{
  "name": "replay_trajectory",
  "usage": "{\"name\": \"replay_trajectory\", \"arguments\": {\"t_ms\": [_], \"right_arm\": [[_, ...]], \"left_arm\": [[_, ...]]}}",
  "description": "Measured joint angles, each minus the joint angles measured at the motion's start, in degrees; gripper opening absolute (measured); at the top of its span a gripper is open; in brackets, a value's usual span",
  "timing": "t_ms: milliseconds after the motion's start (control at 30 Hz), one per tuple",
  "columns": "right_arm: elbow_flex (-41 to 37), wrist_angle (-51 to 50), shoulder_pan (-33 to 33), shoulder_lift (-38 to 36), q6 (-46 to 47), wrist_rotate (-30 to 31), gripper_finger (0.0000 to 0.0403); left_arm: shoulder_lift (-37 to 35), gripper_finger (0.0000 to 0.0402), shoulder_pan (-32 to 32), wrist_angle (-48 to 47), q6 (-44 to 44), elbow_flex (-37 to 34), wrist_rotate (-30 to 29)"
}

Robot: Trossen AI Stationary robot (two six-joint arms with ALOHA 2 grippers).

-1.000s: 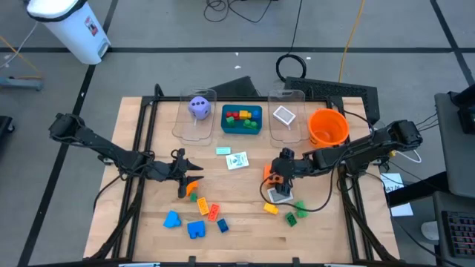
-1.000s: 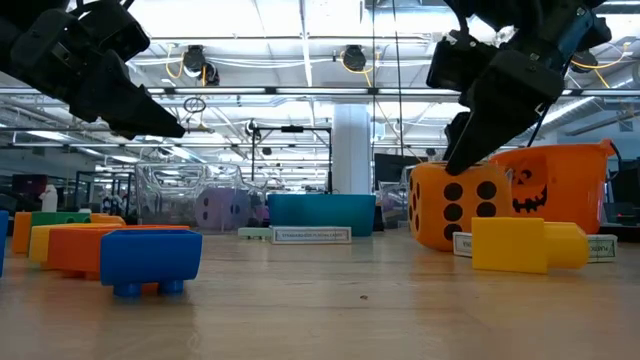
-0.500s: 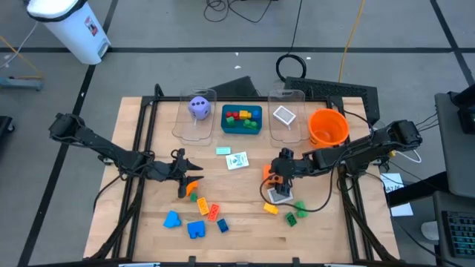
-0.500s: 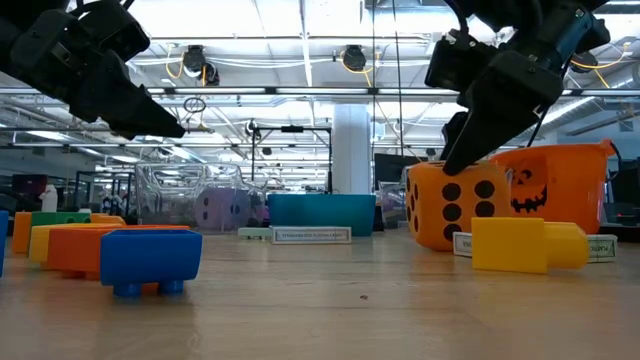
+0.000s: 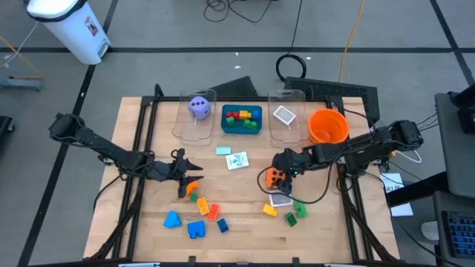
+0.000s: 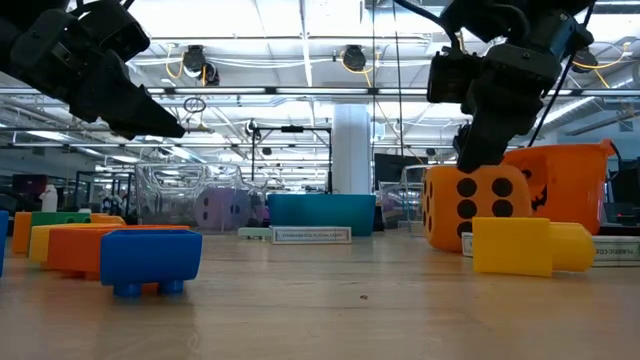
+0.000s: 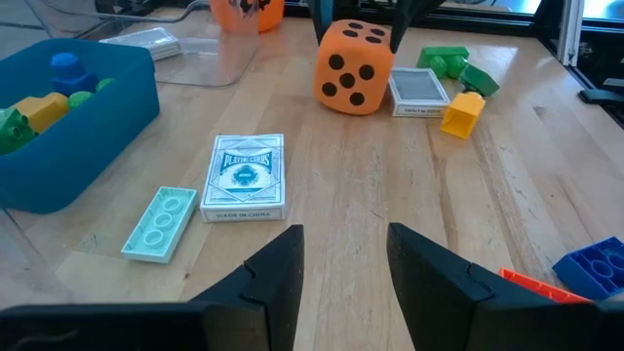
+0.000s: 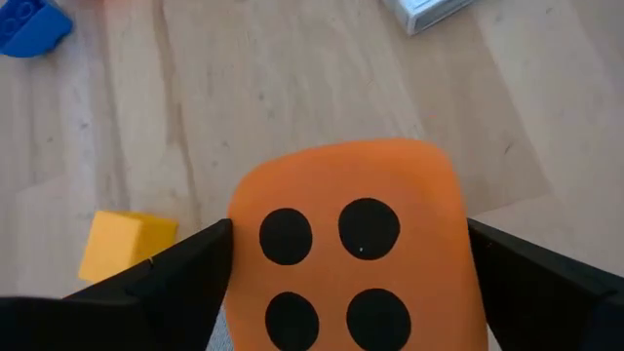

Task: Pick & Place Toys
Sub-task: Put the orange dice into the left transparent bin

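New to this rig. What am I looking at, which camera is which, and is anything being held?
Two dark robot arms sort toys on a wooden table. One camera looks straight down, one sits at table height, one rides each wrist. The right gripper straddles the orange die, fingers on both sides; a firm grip isn't clear. The left gripper hovers empty near loose bricks. At the far edge: clear bins, one holding a purple die, a blue tray of bricks, an orange bowl.

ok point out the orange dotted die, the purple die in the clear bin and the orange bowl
orange dotted die [image 7: 353, 67], left wrist view, front face
purple dotted die [image 5: 198, 106], high view, top
orange bowl [image 5: 327, 127], high view, inside
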Motion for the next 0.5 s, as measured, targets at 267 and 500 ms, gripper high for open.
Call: {"name": "replay_trajectory", "arguments": {"t_ms": [267,500], "right_arm": [[-0.1,-1.1,-0.4,0.0,-2.1,-0.2,0.0299],[0.0,-1.3,-0.4,0.0,-3.5,-0.4,0.0286]], "left_arm": [[0.0,0.0152,0.0,0.0,0.0,0.0,0.0],[0.0,0.0152,0.0,0.0,0.0,0.0,0.0]]}}
